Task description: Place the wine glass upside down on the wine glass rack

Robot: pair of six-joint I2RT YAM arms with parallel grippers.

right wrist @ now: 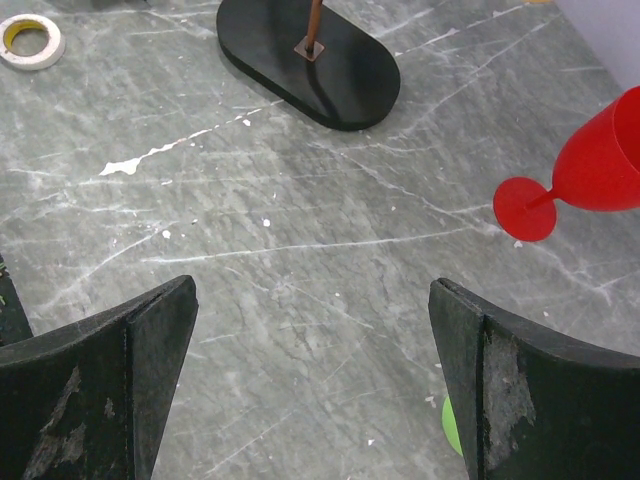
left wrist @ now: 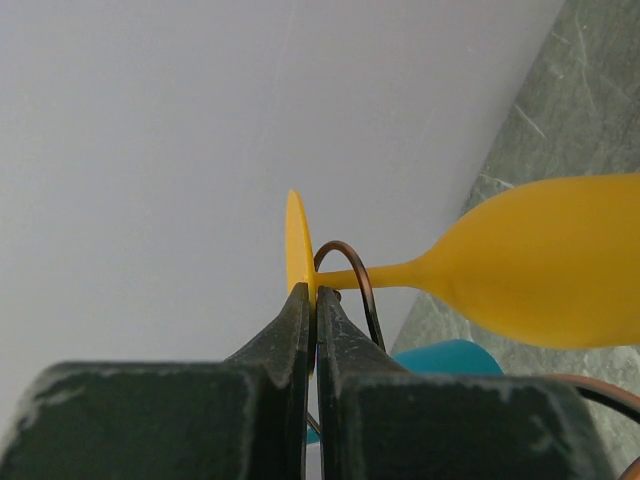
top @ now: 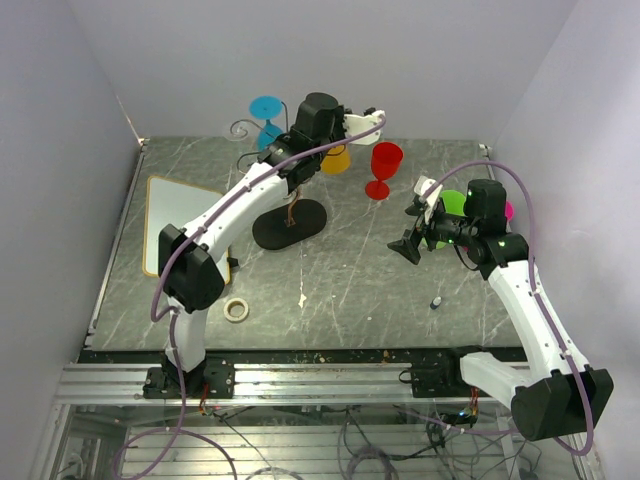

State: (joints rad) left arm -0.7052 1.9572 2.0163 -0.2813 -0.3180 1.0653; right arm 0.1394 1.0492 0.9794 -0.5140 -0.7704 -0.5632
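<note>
My left gripper (left wrist: 312,295) is shut on the thin round foot of a yellow wine glass (left wrist: 550,270). The glass hangs upside down, and its stem passes through a curled wire arm of the wine glass rack (left wrist: 345,255). From above, the yellow wine glass (top: 335,160) hangs bowl-down beside the rack's top, over the rack's black oval base (top: 290,222). A blue glass (top: 266,108) hangs on the rack's far side. My right gripper (top: 413,222) stands open and empty above bare table, right of the rack base (right wrist: 310,60).
A red wine glass (top: 383,168) stands upright on the table right of the rack. Green (top: 452,205) and pink (top: 508,210) glasses sit behind my right wrist. A white board (top: 185,215), a tape roll (top: 236,309) and a small dark object (top: 437,301) lie on the table.
</note>
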